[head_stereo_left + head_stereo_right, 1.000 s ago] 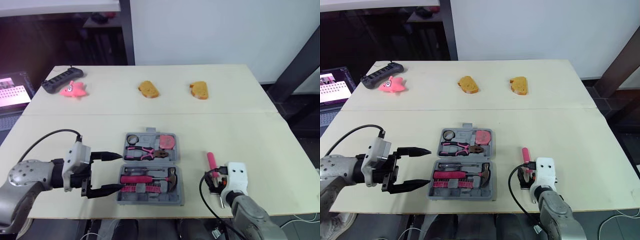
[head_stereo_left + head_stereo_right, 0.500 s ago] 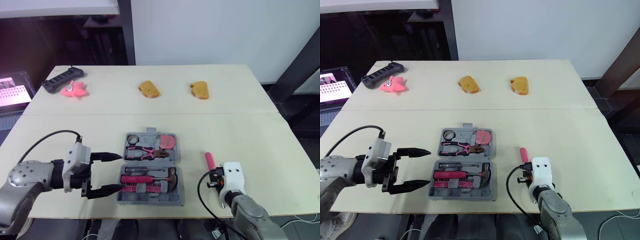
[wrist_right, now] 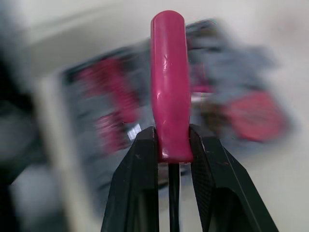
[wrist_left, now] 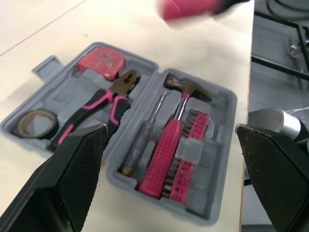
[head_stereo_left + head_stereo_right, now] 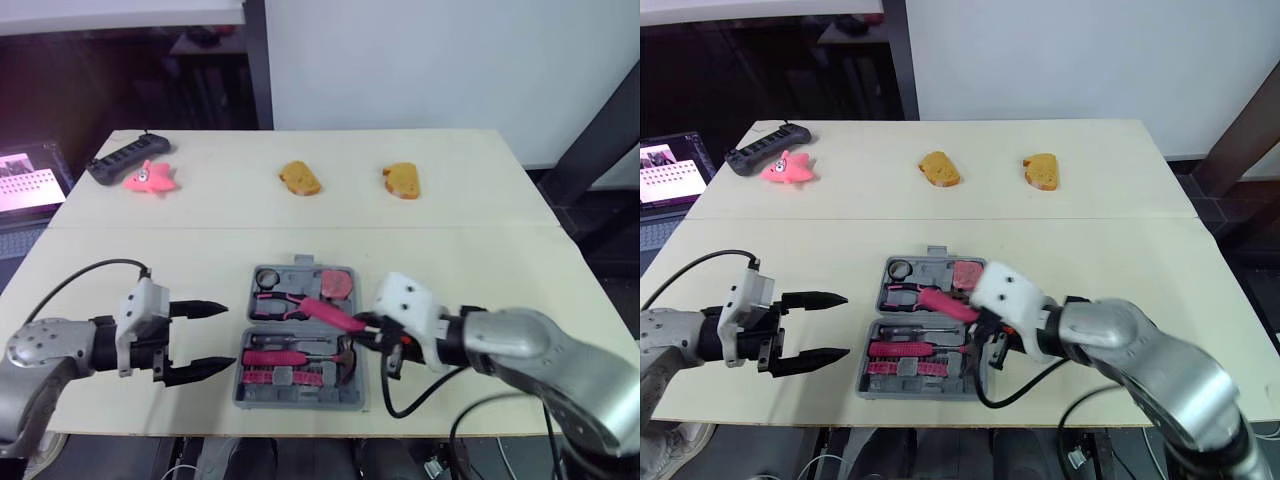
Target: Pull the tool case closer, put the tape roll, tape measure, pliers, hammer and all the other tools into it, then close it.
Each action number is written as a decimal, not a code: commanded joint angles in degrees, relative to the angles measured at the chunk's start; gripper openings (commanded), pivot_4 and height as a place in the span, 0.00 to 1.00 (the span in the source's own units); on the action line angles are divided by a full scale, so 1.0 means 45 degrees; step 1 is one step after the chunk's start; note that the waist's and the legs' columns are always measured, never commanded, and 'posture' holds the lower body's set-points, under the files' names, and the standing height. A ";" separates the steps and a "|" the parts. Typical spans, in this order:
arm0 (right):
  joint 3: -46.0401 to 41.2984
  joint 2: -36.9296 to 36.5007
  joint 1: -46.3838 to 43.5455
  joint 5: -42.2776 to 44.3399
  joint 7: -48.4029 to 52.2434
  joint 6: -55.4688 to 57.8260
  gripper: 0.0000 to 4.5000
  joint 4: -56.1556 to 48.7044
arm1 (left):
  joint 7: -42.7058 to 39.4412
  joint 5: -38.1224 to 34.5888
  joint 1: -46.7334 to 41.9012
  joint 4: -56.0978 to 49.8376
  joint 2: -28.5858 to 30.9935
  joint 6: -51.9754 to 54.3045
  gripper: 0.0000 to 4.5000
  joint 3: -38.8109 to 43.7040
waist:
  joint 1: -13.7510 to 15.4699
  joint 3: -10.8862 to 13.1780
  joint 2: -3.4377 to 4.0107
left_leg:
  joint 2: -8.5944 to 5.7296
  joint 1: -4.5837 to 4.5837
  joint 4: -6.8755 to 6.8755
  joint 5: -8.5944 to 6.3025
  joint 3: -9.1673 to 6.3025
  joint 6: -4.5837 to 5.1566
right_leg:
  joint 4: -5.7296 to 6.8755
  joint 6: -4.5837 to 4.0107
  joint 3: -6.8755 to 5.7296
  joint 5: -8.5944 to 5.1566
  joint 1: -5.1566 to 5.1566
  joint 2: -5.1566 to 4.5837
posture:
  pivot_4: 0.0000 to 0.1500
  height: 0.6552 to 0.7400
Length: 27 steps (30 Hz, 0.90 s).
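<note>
The grey tool case (image 5: 300,402) lies open near the table's front edge. Its far half holds the tape roll (image 5: 266,277), pink tape measure (image 5: 337,283) and pliers (image 5: 280,300). Its near half holds the pink-handled hammer (image 5: 300,357) and a row of bits (image 5: 285,376). My right gripper (image 5: 368,324) is shut on a pink-handled screwdriver (image 3: 168,87), held above the case's right side with the handle (image 5: 330,313) pointing left. My left gripper (image 5: 228,336) stands open just left of the case, holding nothing.
Two orange bread-like pieces (image 5: 299,178) (image 5: 401,180) lie at the back of the table. A pink star toy (image 5: 148,178) and a black power strip (image 5: 125,158) sit at the back left. A lit screen (image 5: 30,178) stands beyond the left edge.
My right gripper shut on the screwdriver that lay on the table right of the case, then carried it left over the case. The left gripper drew back slightly to the left.
</note>
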 commanded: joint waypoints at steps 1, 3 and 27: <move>0.2010 0.0259 -0.1633 0.0575 0.0262 0.1012 0.09 0.0826 | -0.0619 -0.0047 0.0338 -0.0060 0.0447 -0.0251 1.00 0.0499 | -0.0017 -0.0001 -0.0002 | 0.0000 -0.0001 0.0002 0.0000 0.0000 0.0000 | 0.0001 0.0001 -0.0001 0.0000 -0.0003 0.0000 | 1.00 1.00; 0.3477 0.0389 -0.2531 0.0491 0.0248 0.1103 0.09 0.1456 | -0.1109 -0.0042 0.0743 -0.0008 0.0748 -0.0367 1.00 0.0769 | -0.0054 0.0000 0.0000 | 0.0000 -0.0007 -0.0002 0.0000 0.0004 0.0000 | 0.0004 0.0019 -0.0001 0.0010 -0.0021 -0.0002 | 1.00 1.00; 0.7621 0.5570 -0.3897 -0.0210 -0.3008 0.1650 0.09 0.4840 | -0.3380 0.0780 0.3262 0.1168 0.0545 -0.4158 1.00 0.1565 | -0.0357 0.0001 0.0003 | 0.0007 -0.0021 -0.0013 0.0003 0.0006 -0.0006 | 0.0052 0.0036 -0.0007 0.0029 -0.0078 0.0004 | 1.00 1.00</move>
